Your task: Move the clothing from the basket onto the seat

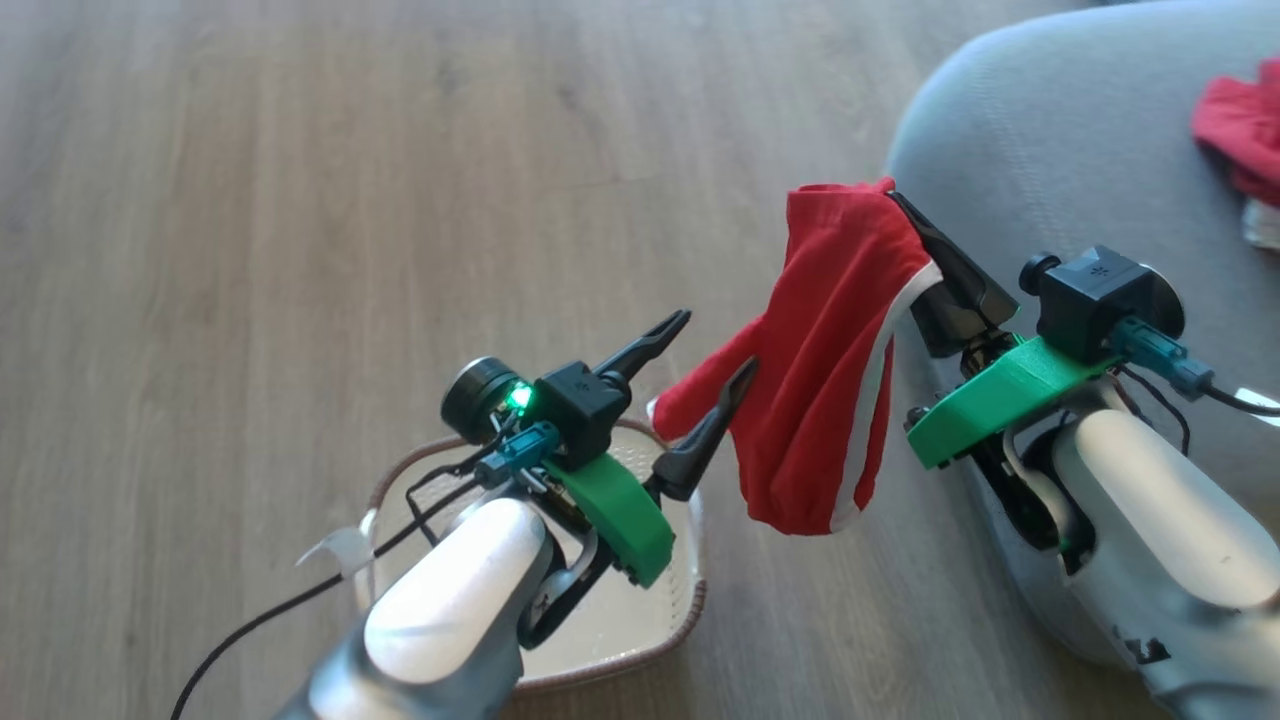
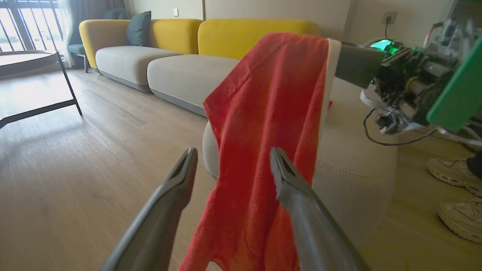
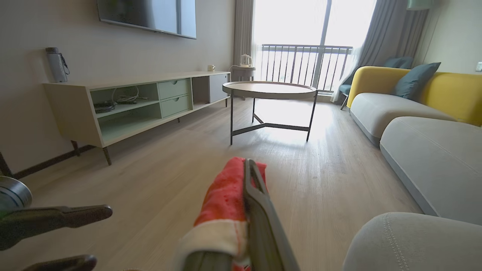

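The right pincer [image 1: 900,205] is clamped shut on the top edge of a soft bright red garment with a white stripe [image 1: 830,370]. The cloth hangs from it with its long axis straight down, just off the near edge of the large grey upholstered seat [image 1: 1050,130] and over the wooden floor [image 1: 300,200], not over the cushion. The left pincer [image 1: 715,345] stands spread wide and grips nothing; it sits on the side of the garment away from the seat, above the small cream plastic basket with a braided brown rim [image 1: 690,610]. The seat lies right beside the right arm, so I judge that arm alone should swing the cloth sideways over it, where another red garment [image 1: 1235,125] lies further in. The left wrist view shows the full drape dangling just beyond its own parted fingers, with the seat behind. The right wrist view adds the pinched hem bunched against one finger.
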You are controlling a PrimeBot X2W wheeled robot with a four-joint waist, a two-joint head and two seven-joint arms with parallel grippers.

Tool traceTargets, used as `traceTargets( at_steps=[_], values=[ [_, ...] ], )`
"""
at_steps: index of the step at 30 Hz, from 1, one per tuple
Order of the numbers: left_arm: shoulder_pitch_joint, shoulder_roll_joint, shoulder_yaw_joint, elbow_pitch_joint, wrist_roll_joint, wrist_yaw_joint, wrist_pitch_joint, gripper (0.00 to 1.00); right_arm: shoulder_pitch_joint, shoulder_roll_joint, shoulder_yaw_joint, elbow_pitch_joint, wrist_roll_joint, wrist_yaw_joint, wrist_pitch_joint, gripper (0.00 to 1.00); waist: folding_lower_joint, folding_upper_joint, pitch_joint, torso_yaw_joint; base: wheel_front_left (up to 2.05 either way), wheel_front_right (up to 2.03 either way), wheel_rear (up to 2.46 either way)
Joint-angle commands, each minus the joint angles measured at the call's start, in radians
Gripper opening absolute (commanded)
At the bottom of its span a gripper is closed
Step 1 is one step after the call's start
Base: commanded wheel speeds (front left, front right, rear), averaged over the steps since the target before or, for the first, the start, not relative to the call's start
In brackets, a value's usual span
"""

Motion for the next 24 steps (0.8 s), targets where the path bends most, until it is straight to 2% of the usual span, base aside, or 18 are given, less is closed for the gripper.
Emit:
traceTargets(
  at_steps=[1,14,21,24],
  values=[
    [-0.019,0.011,0.033,-0.027,-0.008,-0.006,-0.005,1.00,0.001,0.000,-0.009,-0.039,-0.004,0.007,-0.012,0.00,0.0000,0.0000,-0.014,-0.049,0.00,0.00,0.00],
    [0.034,0.009,0.068,-0.025,-0.013,-0.006,-0.005,1.00,0.033,-0.007,-0.046,-0.101,0.051,0.007,-0.012,0.00,0.0000,0.0000,-0.035,-0.305,0.00,0.00,0.00],
    [0.035,0.008,0.086,-0.029,0.002,-0.006,-0.005,1.00,0.082,-0.003,-0.108,-0.135,0.056,0.007,-0.012,0.00,0.0000,0.0000,-0.015,-0.398,0.00,0.00,0.00],
    [0.026,0.004,0.083,-0.031,0.011,-0.006,-0.005,1.00,0.122,-0.001,-0.168,-0.150,0.047,0.007,-0.012,0.00,0.0000,0.0000,0.002,-0.409,0.00,0.00,0.00]
  ],
)
